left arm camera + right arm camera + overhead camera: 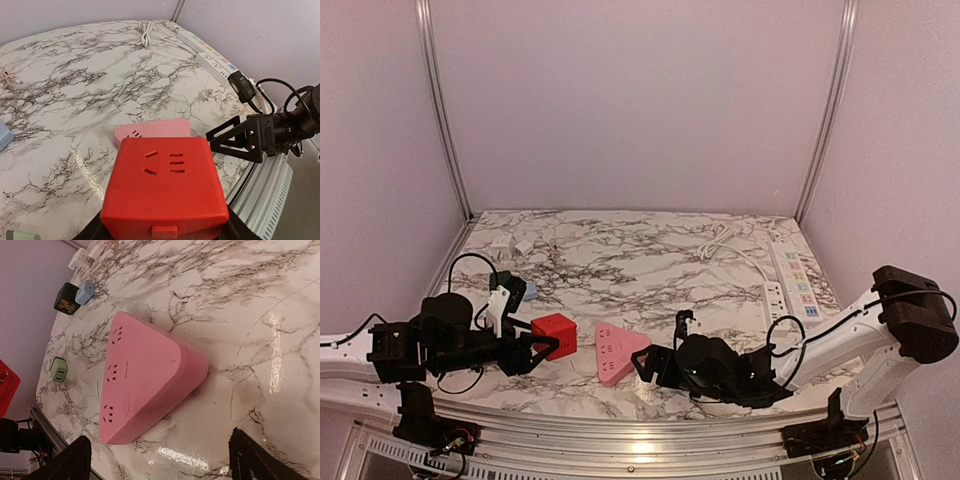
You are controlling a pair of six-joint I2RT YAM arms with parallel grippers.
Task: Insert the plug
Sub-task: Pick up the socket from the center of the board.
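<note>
Red slotted cube socket [165,197] sits clamped in left jaws; right jaws gape empty.

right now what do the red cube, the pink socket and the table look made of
Red cube: moulded plastic, satin finish; crisp slots and a seam line show. Pink socket: plastic, matte, with soft rounded edges. Table: grey-veined marble pattern, glossy, with light glare on it; whether real stone or printed laminate, I cannot tell.
</note>
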